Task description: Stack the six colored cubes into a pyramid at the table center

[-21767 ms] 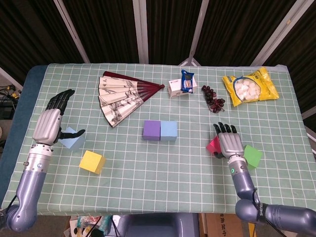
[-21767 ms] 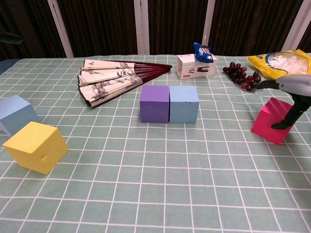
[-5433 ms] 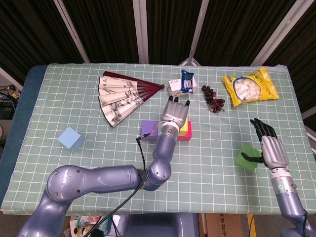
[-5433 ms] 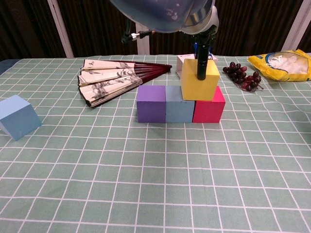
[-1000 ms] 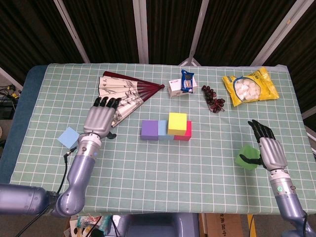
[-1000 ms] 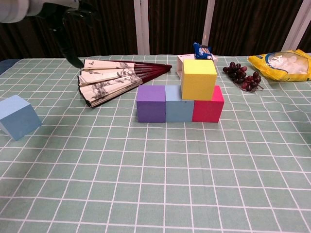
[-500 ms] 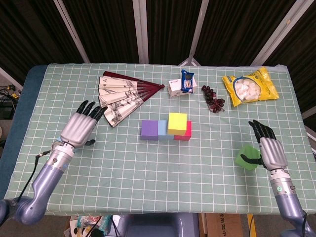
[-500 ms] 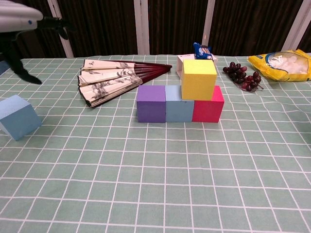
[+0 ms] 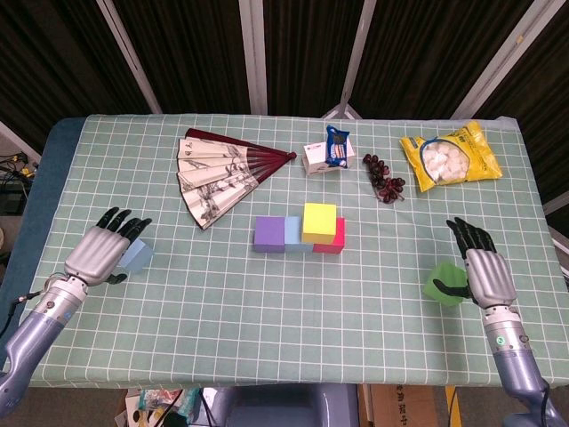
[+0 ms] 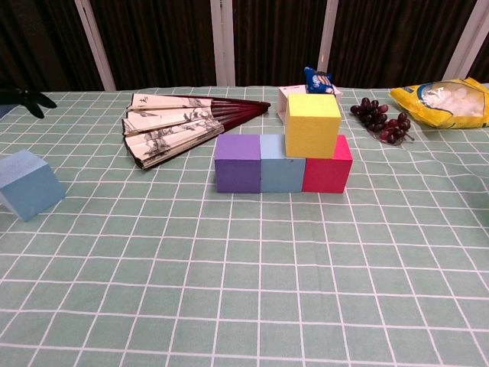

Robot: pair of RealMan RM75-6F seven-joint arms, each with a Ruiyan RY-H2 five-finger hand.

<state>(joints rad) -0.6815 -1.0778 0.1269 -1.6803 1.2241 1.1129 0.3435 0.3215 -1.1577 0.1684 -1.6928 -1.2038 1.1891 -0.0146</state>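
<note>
Green-checked cloth on the table (image 9: 267,294), with purple cube (image 9: 268,235), blue cube (image 9: 292,236) and red cube (image 9: 332,239) side by side in a row at the center, well right of the left hand (image 9: 100,253) and well left of the right hand (image 9: 480,271). Yellow cube (image 9: 320,221) sitting on top, over the blue/red seam. Left hand down at the table's left edge, fingers spread and holding nothing, hovering just left of the light blue cube (image 9: 137,254), partly over it from the head view; contact impossible to call. Right hand with fingers splayed, thumb reaching toward the green cube (image 9: 444,283) just to its left, no grip on it. Further back from both hands: folding fan (image 9: 220,171), small box (image 9: 321,158), grapes (image 9: 384,178), yellow snack bag (image 9: 449,155).
</note>
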